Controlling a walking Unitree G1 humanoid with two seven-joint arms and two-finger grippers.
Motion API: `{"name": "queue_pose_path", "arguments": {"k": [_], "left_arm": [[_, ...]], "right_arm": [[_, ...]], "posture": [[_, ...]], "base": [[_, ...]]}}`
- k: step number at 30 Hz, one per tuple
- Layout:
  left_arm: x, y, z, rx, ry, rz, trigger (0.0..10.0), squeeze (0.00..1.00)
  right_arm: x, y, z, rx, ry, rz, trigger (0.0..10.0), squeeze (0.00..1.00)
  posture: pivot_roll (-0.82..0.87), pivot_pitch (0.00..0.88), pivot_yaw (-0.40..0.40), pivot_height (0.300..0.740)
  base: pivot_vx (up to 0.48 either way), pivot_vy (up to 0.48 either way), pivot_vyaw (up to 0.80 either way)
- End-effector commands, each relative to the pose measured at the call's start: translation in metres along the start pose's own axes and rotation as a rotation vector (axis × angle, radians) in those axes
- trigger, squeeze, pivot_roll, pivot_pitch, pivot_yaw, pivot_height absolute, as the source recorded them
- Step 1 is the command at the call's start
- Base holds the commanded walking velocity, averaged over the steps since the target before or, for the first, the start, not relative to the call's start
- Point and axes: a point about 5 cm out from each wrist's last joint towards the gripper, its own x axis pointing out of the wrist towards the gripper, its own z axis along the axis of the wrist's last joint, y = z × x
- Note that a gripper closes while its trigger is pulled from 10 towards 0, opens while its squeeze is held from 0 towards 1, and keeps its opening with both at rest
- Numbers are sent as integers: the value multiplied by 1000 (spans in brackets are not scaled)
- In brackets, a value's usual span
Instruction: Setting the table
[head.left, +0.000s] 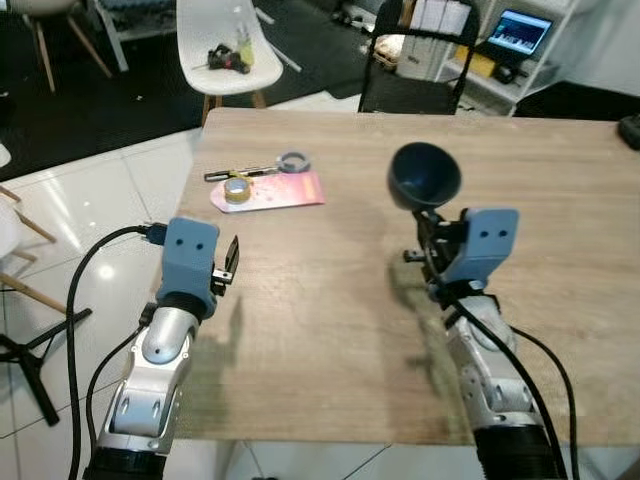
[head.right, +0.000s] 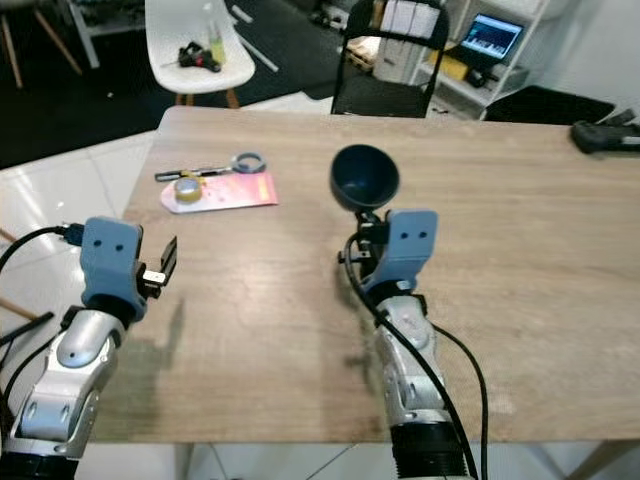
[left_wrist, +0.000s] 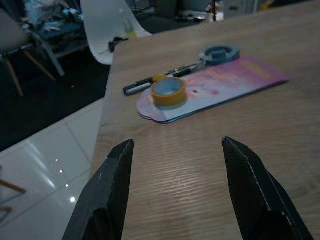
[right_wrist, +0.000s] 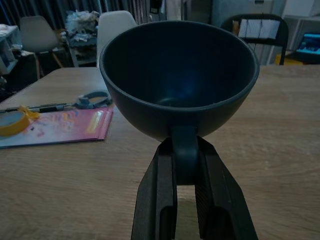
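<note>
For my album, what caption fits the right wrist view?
Right gripper pinches a dark bowl by its handle above the table.

Bare wooden table (head.left: 330, 300) lies between my two arms and out toward 12 o'clock, wide enough to pass through. At 11 o'clock a pink card (head.left: 270, 192) carries a yellow tape roll (head.left: 237, 190), with a pen (head.left: 240, 173) and a blue ring (head.left: 293, 161) touching its far edge. My right gripper (right_wrist: 186, 165) holds a dark bowl (head.left: 424, 176) raised at 1 o'clock, blocking that line.

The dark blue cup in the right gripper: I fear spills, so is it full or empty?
Empty. The right wrist view looks into the dark blue cup, showing a bare inside; the right gripper holds it by the handle.
</note>
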Motion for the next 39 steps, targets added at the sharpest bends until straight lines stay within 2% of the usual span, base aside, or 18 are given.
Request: {"name": "queue_pose_path", "arguments": {"k": [1, 7, 8, 10, 11, 13, 14, 15, 17, 21, 25, 26, 27, 28, 29, 33, 34, 39], "left_arm": [[-4, -2, -6, -1, 31, -10, 10000, 0], [-6, -4, -7, 0, 45, -28, 10000, 0], [-8, -2, -8, 6, 57, -33, 10000, 0], [-8, -2, -8, 6, 57, -33, 10000, 0], [-10, -1, -10, 5, 72, -43, 10000, 0], [-12, -1, -10, -6, 79, -54, 10000, 0], [-13, 0, -11, -15, 82, -61, 10000, 0], [-16, 0, -11, -21, 94, -73, 10000, 0], [-18, 1, -11, -23, 96, -75, 10000, 0], [-22, 0, -8, -40, 98, -88, 10000, 0], [-35, -2, -3, -52, 107, -172, 10000, 0], [-35, -2, -3, -52, 107, -172, 10000, 0], [-37, -2, -1, -50, 110, -186, 10000, 0], [-43, 2, 2, -46, 112, -198, 10000, 0], [-43, 2, 2, -46, 112, -198, 10000, 0], [-47, 8, 4, -37, 118, -175, 10000, 0], [-48, 8, 3, -37, 120, -168, 10000, 0], [-51, 9, 4, -38, 132, -164, 10000, 0]], "right_arm": [[-3, -7, -3, -1, 11, -22, 10000, 0], [0, -14, 0, -74, 22, -6, 10000, 0], [3, -23, 3, -112, 30, -19, 10000, 0], [3, -23, 3, -112, 30, -19, 10000, 0], [7, -29, 6, -142, 37, -22, 10000, 0], [9, -32, 7, -171, 45, -11, 10000, 0], [11, -33, 8, -191, 52, -2, 10000, 0], [18, -36, 11, -264, 72, 35, 10000, 0], [23, -41, 10, -329, 120, 31, 10000, 0], [32, -46, 8, -319, 193, 57, 10000, 0], [39, -54, -2, -215, 307, 130, 10000, 0], [39, -54, -2, -215, 307, 130, 10000, 0], [39, -57, -4, -164, 325, 124, 10000, 0], [41, -66, -10, -128, 360, 87, 10000, 0], [41, -66, -10, -128, 360, 87, 10000, 0], [45, -82, -11, -112, 382, -4, 10000, 0], [45, -85, -11, -82, 379, -27, 10000, 0], [45, -86, -9, -47, 327, -38, 10000, 0]], "posture": [[48, 86, 60, 740], [51, 88, 58, 740], [53, 91, 57, 740], [53, 91, 57, 740], [53, 91, 57, 740], [55, 96, 55, 740], [55, 96, 55, 740], [66, 104, 52, 740], [66, 104, 52, 740], [74, 112, 49, 740], [92, 125, 45, 740], [92, 125, 45, 740], [101, 130, 43, 740], [110, 136, 39, 740], [110, 136, 39, 740], [125, 143, 34, 740], [136, 149, 30, 740], [143, 155, 26, 740]], "base": [[0, 0, 0], [0, 0, 0], [0, 0, 0], [0, 0, 0], [0, 0, 0], [0, 0, 0], [0, 0, 0], [0, 0, 0], [0, 0, 0], [0, 0, 0], [0, 0, 0], [0, 0, 0], [0, 0, 0], [0, 0, 0], [0, 0, 0], [0, 0, 0], [0, 0, 0], [0, 0, 0]]}}
